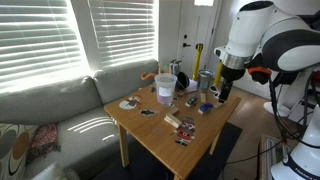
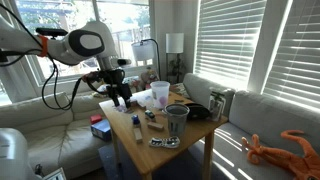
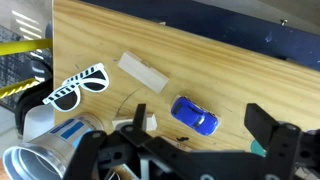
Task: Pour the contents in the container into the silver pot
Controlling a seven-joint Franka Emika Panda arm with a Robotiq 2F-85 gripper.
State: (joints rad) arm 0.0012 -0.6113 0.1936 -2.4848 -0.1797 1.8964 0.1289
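Nearest the wrist lens: dark pincer (image 3: 200, 132), spread wide and grasping nothing, hovering over a pale wooden desk (image 3: 215, 55). Just beyond its tips, a small blue toy car (image 3: 195, 115). Farther off, a white block (image 3: 143, 72) and white-framed sunglasses (image 3: 80, 88). At the lower left corner, the rim of a shiny metal cylinder (image 3: 35, 160), cut off by the frame edge.

Seen in both exterior views, same pincer (image 1: 222, 92) (image 2: 120, 97) low at one edge of the cluttered desk. Container (image 1: 164, 90), a translucent whitish cup, upright near the desk's middle, well apart from the pincer and untouched.

Judged stage: the very start. Reaching, gripping, carrying and tipping all left to do; nothing poured.

Hard to make out:
- Contents of the container visible only as a pinkish-purple colour through its side.
- Silver pot not surely picked out among several small metallic or dark vessels near the container.
- In an exterior view, a whitish cup (image 2: 159, 93) and a greyer cup (image 2: 177, 120); cannot tell which matches the container.
- Container absent from the wrist view.
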